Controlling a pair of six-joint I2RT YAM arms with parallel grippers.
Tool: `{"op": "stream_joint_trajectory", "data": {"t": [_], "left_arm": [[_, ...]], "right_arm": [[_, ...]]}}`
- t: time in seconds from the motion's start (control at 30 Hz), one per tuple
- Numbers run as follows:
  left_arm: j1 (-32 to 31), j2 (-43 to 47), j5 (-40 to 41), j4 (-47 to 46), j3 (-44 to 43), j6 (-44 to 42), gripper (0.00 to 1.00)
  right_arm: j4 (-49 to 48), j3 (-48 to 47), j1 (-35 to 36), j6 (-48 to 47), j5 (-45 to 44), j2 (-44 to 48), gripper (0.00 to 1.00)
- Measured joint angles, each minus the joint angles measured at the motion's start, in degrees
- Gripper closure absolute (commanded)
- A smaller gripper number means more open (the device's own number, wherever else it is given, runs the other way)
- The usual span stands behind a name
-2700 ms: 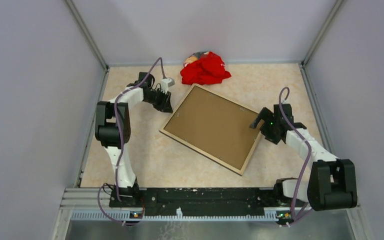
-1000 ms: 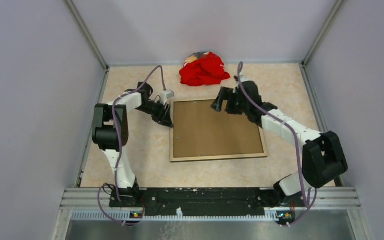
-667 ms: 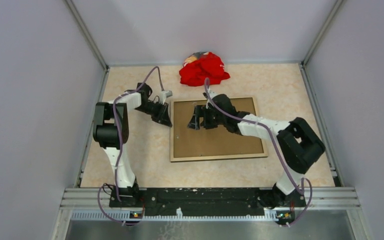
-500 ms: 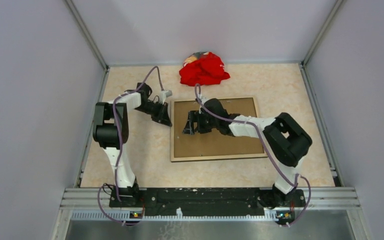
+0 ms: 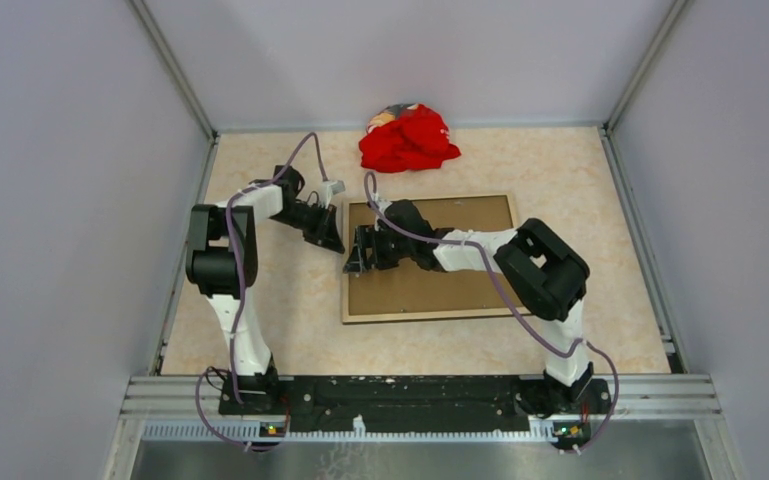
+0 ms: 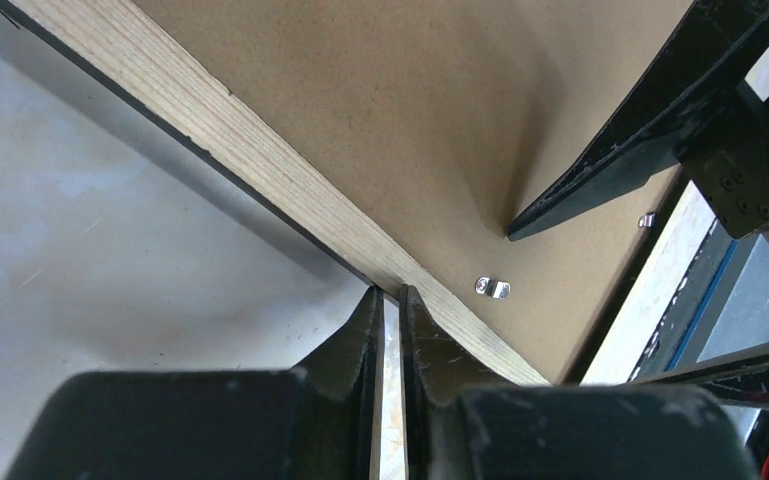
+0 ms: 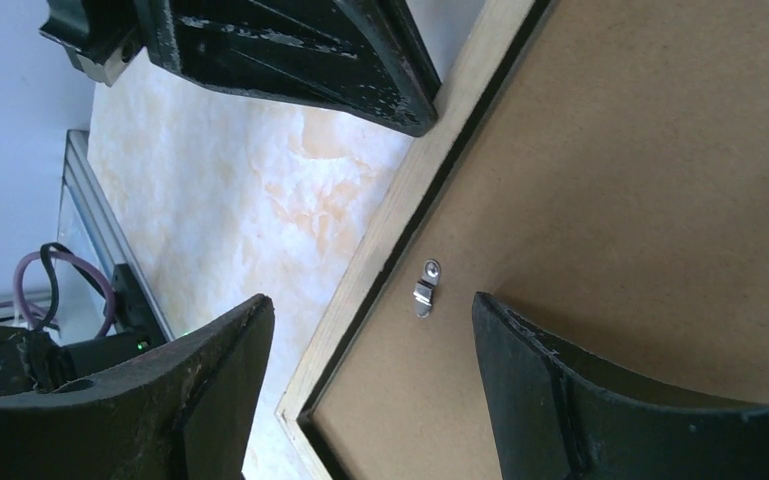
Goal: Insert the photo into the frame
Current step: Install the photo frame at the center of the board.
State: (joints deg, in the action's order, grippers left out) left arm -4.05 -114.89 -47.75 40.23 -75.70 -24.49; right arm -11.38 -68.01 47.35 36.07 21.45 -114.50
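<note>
The frame lies back-up on the table, its pale wood rim around a brown hardboard backing sheet. The photo is hidden. My left gripper is shut with nothing between its fingers, and its tips touch the outer side of the frame's left rim. My right gripper hangs open over that same rim. Its jaws straddle the wood and a small metal tab on the backing sheet.
A crumpled red cloth lies at the back of the table, behind the frame. Grey walls close in the left, right and back sides. The right arm stretches across the frame's upper half. A second tab shows further along the backing.
The frame has turned from a diagonal to square with the table. My right arm swept left across it to the left rim. My left gripper shut against that rim.
</note>
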Motion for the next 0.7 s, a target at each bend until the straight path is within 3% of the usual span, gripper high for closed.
{"op": "stream_joint_trajectory", "data": {"t": [0.7], "left_arm": [[0.0, 0.02, 0.15, -0.02, 0.0, 0.37, 0.88]], "right_arm": [[-3.02, -0.72, 0.7, 3.67, 4.0, -2.16, 0.3]]}}
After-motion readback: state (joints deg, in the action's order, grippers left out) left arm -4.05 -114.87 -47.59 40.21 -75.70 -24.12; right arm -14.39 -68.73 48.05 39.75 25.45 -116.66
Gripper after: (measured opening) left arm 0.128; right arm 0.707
